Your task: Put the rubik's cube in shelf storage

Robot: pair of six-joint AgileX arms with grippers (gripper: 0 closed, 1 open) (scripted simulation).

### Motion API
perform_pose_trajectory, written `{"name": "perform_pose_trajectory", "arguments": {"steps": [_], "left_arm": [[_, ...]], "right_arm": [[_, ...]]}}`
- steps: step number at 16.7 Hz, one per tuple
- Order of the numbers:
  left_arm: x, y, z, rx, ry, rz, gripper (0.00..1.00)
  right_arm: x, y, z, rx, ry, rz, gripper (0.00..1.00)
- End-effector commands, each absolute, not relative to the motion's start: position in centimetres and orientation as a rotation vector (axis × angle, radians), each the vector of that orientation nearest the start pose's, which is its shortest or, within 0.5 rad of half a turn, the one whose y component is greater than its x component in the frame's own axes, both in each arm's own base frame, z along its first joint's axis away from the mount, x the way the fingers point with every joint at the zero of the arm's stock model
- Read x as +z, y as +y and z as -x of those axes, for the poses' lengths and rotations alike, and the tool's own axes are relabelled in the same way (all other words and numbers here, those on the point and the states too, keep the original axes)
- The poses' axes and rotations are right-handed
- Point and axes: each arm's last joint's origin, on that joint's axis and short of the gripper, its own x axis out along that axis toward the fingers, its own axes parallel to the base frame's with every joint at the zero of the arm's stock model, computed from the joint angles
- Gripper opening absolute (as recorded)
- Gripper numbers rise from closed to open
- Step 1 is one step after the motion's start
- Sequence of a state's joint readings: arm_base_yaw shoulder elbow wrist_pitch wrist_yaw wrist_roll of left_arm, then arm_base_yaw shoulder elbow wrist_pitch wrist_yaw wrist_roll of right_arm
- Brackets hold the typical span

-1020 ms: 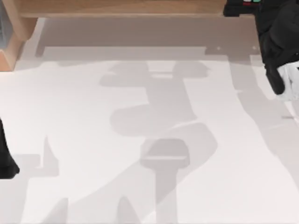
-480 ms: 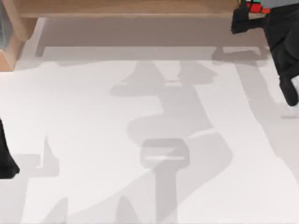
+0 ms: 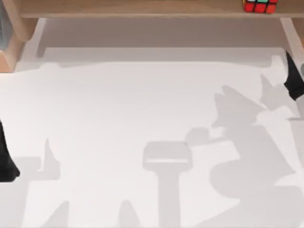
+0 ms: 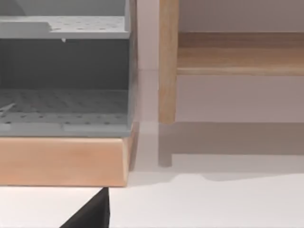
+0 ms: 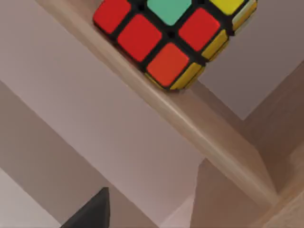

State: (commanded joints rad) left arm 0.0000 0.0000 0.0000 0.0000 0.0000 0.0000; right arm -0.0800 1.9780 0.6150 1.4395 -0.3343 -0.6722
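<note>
The rubik's cube rests on the long board of the shelf storage, near the board's right end at the far edge of the table. Close up in the right wrist view, the rubik's cube shows red, green and yellow stickers and sits at the lip of the shelf board, with nothing holding it. My right gripper is at the table's right edge, in front of the shelf and apart from the cube; one dark fingertip shows off to the side, so it is open. My left gripper stays parked at the left edge.
A grey perforated rack on a wooden base stands at the far left beside the shelf's side panel. A pale upright support rises at the shelf's right end. The white tabletop spreads in front.
My right arm let go of the cube on the shelf board and drew back toward the right edge of the table. The left arm has not moved.
</note>
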Motion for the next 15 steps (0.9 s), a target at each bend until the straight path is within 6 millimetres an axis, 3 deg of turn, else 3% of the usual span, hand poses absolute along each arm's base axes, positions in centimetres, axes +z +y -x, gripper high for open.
{"name": "perform_pose_trajectory", "arguments": {"steps": [7, 10, 15], "left_arm": [[16.0, -0.1, -10.6, 0.0, 0.0, 0.0, 1.0], [16.0, -0.1, -10.6, 0.0, 0.0, 0.0, 1.0], [16.0, -0.1, -10.6, 0.0, 0.0, 0.0, 1.0]], "right_arm": [[9.7, -9.5, -24.7, 0.219, -0.111, 1.179, 1.0], [9.1, -12.9, -23.1, 0.137, -0.065, 1.358, 1.0], [8.9, -17.6, -22.5, 0.0, 0.004, 1.561, 1.0]]}}
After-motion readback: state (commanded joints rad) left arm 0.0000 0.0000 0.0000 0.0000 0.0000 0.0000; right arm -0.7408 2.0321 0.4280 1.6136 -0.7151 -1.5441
